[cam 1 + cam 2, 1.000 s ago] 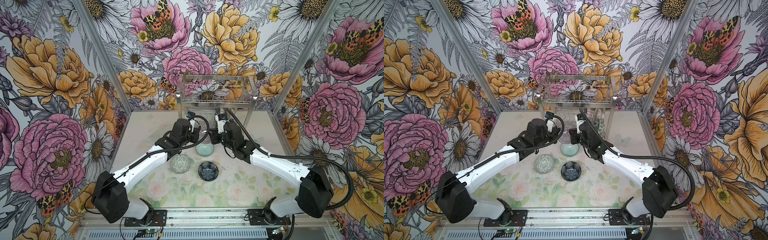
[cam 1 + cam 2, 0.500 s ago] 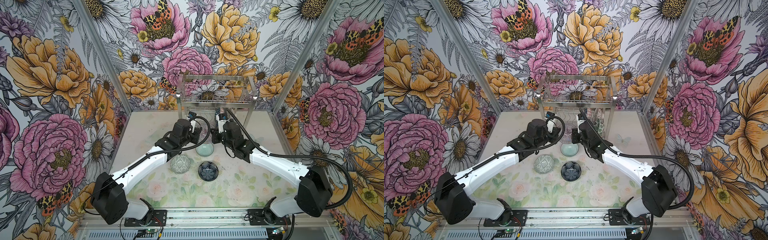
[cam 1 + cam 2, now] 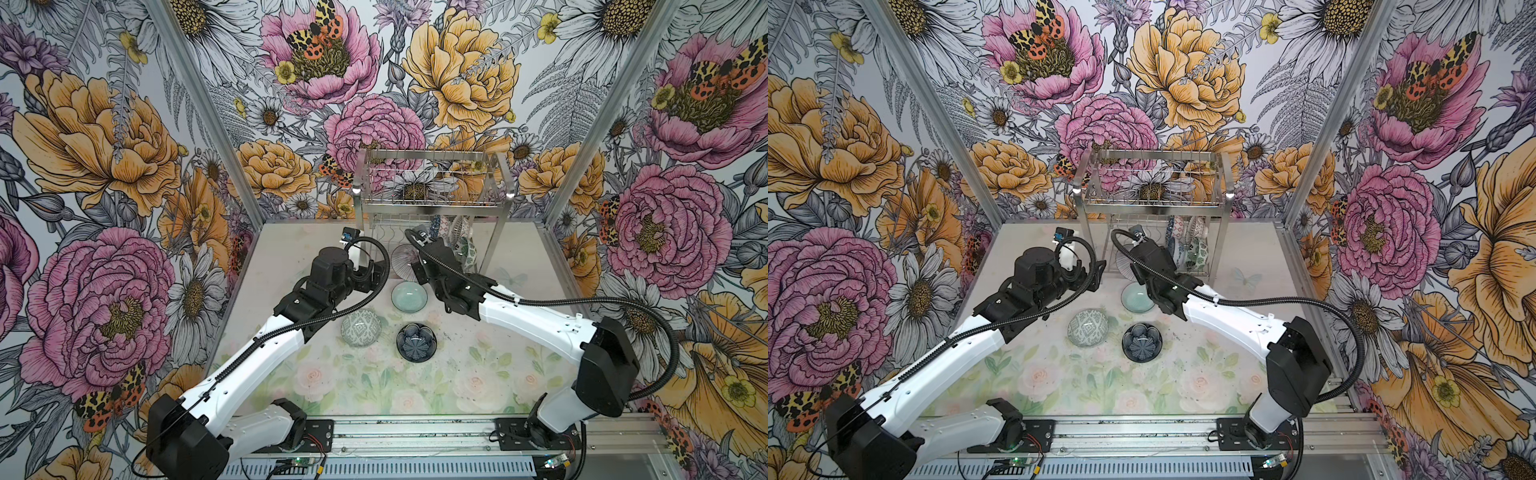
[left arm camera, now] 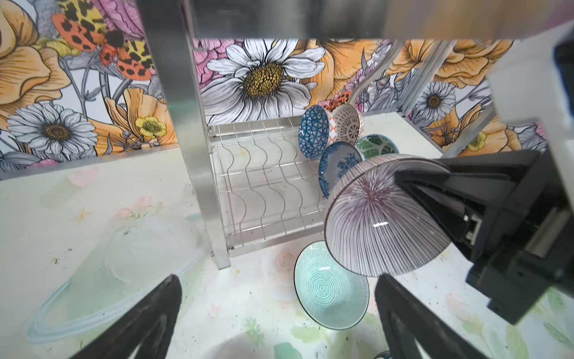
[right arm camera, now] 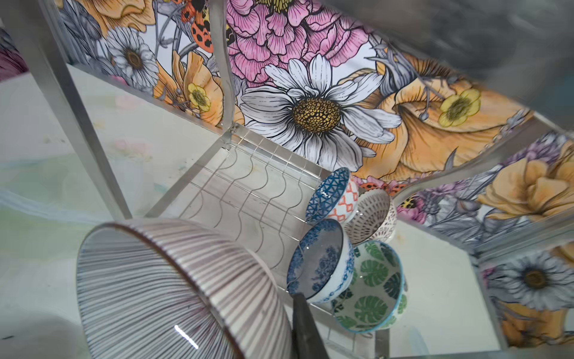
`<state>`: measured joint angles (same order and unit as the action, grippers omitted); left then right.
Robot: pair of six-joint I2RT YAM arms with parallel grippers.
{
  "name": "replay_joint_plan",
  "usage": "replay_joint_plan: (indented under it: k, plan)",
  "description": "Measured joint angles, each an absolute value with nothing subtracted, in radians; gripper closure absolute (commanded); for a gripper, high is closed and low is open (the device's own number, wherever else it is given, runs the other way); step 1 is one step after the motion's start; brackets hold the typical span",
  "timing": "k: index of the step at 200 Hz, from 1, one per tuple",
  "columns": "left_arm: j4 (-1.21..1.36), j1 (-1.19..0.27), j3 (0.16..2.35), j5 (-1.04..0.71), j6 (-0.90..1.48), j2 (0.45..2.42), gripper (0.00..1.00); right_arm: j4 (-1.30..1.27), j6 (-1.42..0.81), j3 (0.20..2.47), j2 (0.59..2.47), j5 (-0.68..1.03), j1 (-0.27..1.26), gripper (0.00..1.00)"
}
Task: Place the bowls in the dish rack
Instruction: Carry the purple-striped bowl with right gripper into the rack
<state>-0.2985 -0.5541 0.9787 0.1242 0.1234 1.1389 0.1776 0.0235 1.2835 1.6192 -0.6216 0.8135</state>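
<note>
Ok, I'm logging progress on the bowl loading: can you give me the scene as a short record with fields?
in dish rack, lower tier: blue geometric bowl, white lattice bowl, blue floral bowl, green leaf bowl
held: purple-lined bowl, in right jaws, in front of the lower tier
on table: pale celadon bowl, grey-green bowl, dark petal bowl
left jaws: open, empty

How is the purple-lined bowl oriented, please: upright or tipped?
Tipped: the purple-lined bowl faces sideways, its rim pinched in the jaws of the right gripper.
</note>
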Motion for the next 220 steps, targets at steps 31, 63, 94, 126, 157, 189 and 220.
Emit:
replay_joint_plan:
  k: [31, 63, 94, 126, 157, 189, 220]
  plan:
    - [-0.331, -0.554, 0.965, 0.128, 0.138, 1.137, 0.01, 0.082, 0.223, 1.307, 1.738, -0.768, 0.852, 1.00]
    - [-0.361, -0.549, 0.936, 0.142, 0.161, 1.087, 0.01, -0.089, 0.444, 1.333, 1.850, -0.869, 0.844, 1.00]
    - [-0.392, -0.543, 0.916, 0.151, 0.180, 1.024, 0.01, -0.251, 0.629, 1.378, 1.954, -0.924, 0.820, 1.00]
    - [-0.409, -0.542, 0.900, 0.159, 0.186, 0.994, 0.01, -0.375, 0.778, 1.459, 2.069, -0.954, 0.778, 1.00]
    - [-0.427, -0.540, 0.888, 0.169, 0.195, 0.983, 0.01, -0.464, 0.896, 1.569, 2.191, -0.974, 0.720, 1.00]
    - [-0.446, -0.538, 0.873, 0.174, 0.204, 0.962, 0.01, -0.481, 0.963, 1.708, 2.306, -0.984, 0.671, 1.00]
    - [-0.449, -0.533, 0.869, 0.176, 0.207, 0.956, 0.02, -0.455, 0.983, 1.890, 2.425, -0.992, 0.633, 1.00]
